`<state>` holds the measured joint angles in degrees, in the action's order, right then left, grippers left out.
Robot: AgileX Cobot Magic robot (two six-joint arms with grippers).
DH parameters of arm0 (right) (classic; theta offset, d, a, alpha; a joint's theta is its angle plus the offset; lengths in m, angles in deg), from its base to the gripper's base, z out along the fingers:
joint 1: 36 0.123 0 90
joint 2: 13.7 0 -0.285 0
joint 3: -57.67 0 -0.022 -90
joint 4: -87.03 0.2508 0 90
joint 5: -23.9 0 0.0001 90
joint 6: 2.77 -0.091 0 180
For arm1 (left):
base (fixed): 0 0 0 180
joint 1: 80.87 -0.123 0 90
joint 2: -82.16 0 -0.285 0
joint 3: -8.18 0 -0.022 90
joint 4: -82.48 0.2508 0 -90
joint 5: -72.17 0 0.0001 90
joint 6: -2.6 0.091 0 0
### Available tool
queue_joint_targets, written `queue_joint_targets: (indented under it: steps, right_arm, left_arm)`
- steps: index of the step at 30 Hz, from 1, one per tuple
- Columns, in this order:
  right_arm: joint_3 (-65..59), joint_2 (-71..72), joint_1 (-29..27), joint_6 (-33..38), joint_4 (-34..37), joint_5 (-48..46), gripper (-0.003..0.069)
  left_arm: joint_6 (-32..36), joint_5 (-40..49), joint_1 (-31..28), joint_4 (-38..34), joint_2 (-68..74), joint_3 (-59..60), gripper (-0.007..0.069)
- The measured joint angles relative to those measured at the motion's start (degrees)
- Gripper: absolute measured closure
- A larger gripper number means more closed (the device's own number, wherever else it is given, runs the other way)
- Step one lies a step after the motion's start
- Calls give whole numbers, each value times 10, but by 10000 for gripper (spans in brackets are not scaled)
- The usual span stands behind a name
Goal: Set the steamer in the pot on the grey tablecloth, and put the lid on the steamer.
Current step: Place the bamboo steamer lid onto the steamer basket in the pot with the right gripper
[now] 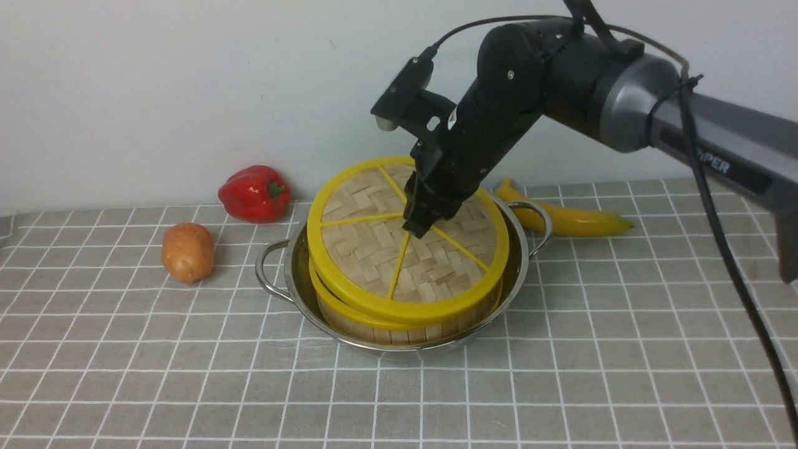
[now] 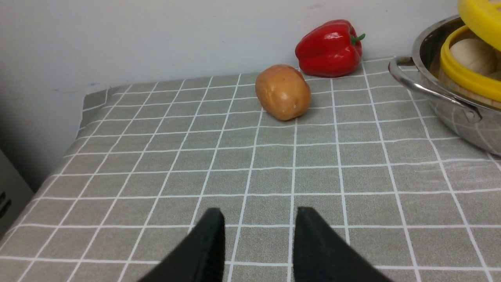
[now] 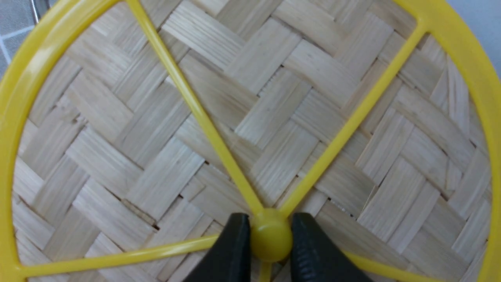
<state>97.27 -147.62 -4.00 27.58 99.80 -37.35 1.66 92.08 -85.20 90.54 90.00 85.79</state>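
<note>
The steel pot (image 1: 283,265) stands on the grey tablecloth (image 1: 561,374) with the steamer (image 1: 374,325) inside it. The woven lid (image 1: 380,249) lies tilted over the steamer, its far side raised. My right gripper (image 1: 419,226) comes down from the upper right and is shut on the lid's yellow centre knob (image 3: 271,235), one finger on each side. The left wrist view shows a gap between the lid (image 2: 481,19) and the steamer's rim (image 2: 465,78), with a pale bun (image 2: 471,55) in it. My left gripper (image 2: 260,219) hangs open over bare cloth, away from the pot (image 2: 450,113).
A potato (image 1: 187,252) and a red pepper (image 1: 255,193) lie left of the pot, near the wall. A banana (image 1: 570,217) lies behind the pot on the right. The cloth's left edge (image 2: 84,117) drops off beside the wall.
</note>
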Motion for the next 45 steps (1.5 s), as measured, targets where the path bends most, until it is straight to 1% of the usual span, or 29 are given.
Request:
queue_joint_targets:
  steps: [19, 43, 45]
  right_arm:
    - [3, -1, 0, 17, -1, 12, 512]
    - [4, -1, 0, 17, 4, 12, 512]
    - [4, -1, 0, 17, 4, 12, 498]
  left_arm:
    - [0, 0, 0, 0, 0, 0, 382]
    - [0, 0, 0, 0, 0, 0, 382]
    - [0, 0, 0, 0, 0, 0, 382]
